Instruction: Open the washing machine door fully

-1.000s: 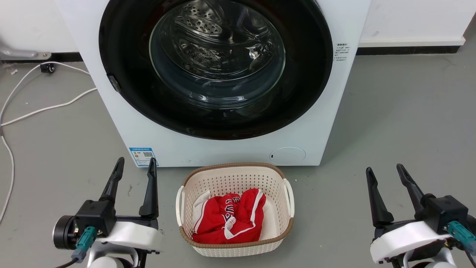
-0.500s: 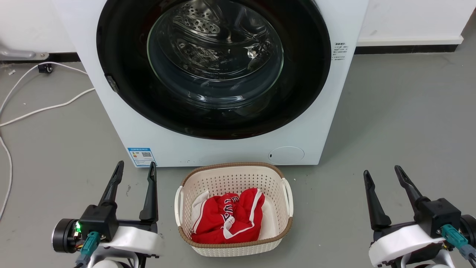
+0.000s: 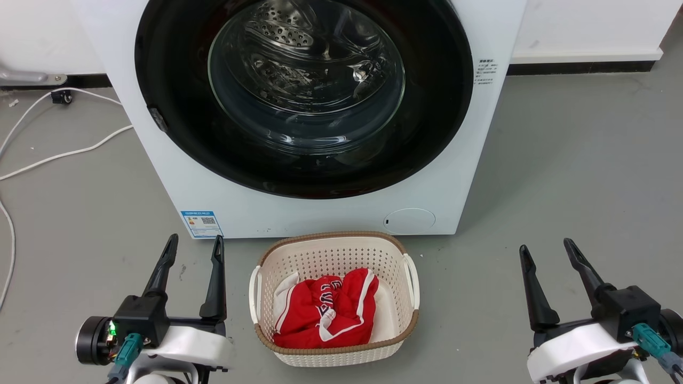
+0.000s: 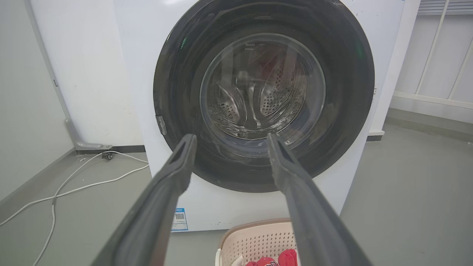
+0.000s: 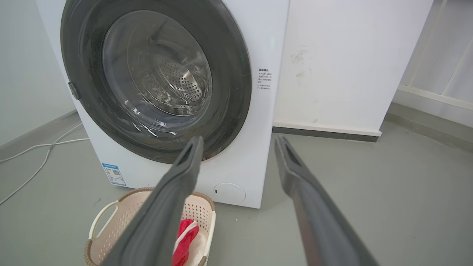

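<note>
The washing machine door [image 3: 304, 96] lies closed, flat against the front of the white machine [image 3: 341, 213], its black frame nearly as wide as the cabinet and the steel drum showing through the glass. Both arms sit low and well short of it, touching nothing. The left gripper [image 3: 195, 238] has its two dark fingers spread apart, pointing up toward the machine's lower left corner. The right gripper [image 3: 545, 244] is spread too, out over bare grey floor [image 3: 560, 186] beyond the machine's right side. A small grey catch [image 3: 159, 118] sits on the door's left rim. Between the grippers, a cream basket [image 3: 333, 239] stands on the floor just in front of the machine's bottom edge, holding a red and white garment [image 3: 325, 312]. A blue sticker [image 3: 201, 224] with a square code sits at the lower left corner of the front, and a small block of print [image 3: 484, 72] lies right of the door. Both are too small to read.
</note>
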You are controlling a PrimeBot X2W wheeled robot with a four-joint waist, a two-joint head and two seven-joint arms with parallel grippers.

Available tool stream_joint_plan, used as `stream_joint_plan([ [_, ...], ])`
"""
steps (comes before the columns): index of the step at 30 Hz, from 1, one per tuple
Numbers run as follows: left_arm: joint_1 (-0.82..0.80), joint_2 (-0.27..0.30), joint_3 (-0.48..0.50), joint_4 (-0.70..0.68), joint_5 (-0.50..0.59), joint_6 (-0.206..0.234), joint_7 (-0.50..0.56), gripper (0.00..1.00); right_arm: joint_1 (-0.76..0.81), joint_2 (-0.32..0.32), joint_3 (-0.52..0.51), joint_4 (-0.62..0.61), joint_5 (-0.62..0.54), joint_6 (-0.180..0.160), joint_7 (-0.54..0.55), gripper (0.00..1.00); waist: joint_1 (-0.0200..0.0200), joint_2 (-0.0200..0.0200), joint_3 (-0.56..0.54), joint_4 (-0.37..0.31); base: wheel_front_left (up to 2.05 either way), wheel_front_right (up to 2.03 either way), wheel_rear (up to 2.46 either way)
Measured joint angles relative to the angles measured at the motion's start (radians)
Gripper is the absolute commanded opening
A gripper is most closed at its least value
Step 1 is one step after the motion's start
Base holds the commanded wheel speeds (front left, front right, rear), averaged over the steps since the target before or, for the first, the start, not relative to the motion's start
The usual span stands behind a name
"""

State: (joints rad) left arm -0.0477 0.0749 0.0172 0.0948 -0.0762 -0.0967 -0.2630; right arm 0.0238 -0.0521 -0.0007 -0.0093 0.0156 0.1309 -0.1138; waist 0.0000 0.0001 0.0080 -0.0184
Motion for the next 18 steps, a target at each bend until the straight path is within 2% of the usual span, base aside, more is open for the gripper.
stream_joint_plan([
  [3, 0.0, -0.003, 0.004, 0.002, 0.001, -0.002, 0.0, 1.0, 0.0, 0.0, -0.001, 0.003, 0.011, 0.0, -0.004, 1.0, 0.0, 0.0, 0.001, -0.001, 0.0, 0.0, 0.0],
  [4, 0.0, -0.004, 0.006, 0.003, 0.001, -0.005, 0.0, 1.0, 0.0, 0.0, 0.0, 0.004, 0.016, 0.0, -0.005, 0.68, 0.0, 0.0, 0.002, -0.001, 0.0, 0.0, 0.0],
  [5, 0.0, -0.005, 0.007, 0.002, 0.001, -0.007, 0.0, 1.0, 0.0, 0.0, 0.001, 0.006, 0.019, 0.0, -0.006, 0.14, 0.0, 0.0, 0.003, -0.001, 0.0, 0.0, 0.0],
  [6, 0.0, -0.005, 0.009, 0.003, 0.001, -0.008, 0.0, 1.0, 0.0, 0.0, 0.004, 0.007, 0.019, 0.0, -0.006, 0.0, 0.0, 0.0, 0.003, -0.001, 0.0, 0.0, 0.0],
  [11, 0.0, -0.01, 0.019, 0.002, 0.001, -0.009, 0.0, 1.0, -0.001, 0.0, 0.014, 0.009, 0.042, 0.0, -0.019, 0.0, 0.0, 0.0, 0.005, -0.002, 0.0, 0.0, 0.0],
  [14, 0.0, -0.012, 0.022, 0.001, 0.001, -0.011, 0.0, 1.0, -0.003, 0.0, 0.013, 0.01, 0.108, 0.0, -0.036, 0.0, 0.0, 0.0, 0.005, -0.003, 0.0, 0.0, 0.0],
  [15, 0.0, -0.013, 0.023, 0.002, 0.001, -0.013, 0.0, 1.0, -0.004, 0.0, 0.012, 0.012, 0.173, 0.0, -0.046, 0.0, 0.0, 0.0, 0.005, -0.003, 0.0, 0.0, 0.0],
  [17, 0.0, -0.013, 0.025, 0.002, 0.001, -0.014, 0.0, 1.0, -0.006, 0.001, 0.017, 0.035, 0.422, 0.0, -0.066, 0.0, 0.0, 0.0, 0.004, -0.004, 0.0, 0.0, 0.0],
  [18, 0.0, -0.014, 0.026, 0.002, 0.001, -0.015, 0.0, 1.0, -0.009, 0.0, 0.022, 0.044, 0.507, 0.0, -0.078, 0.0, 0.0, 0.0, 0.004, -0.004, 0.0, 0.0, 0.0],
])
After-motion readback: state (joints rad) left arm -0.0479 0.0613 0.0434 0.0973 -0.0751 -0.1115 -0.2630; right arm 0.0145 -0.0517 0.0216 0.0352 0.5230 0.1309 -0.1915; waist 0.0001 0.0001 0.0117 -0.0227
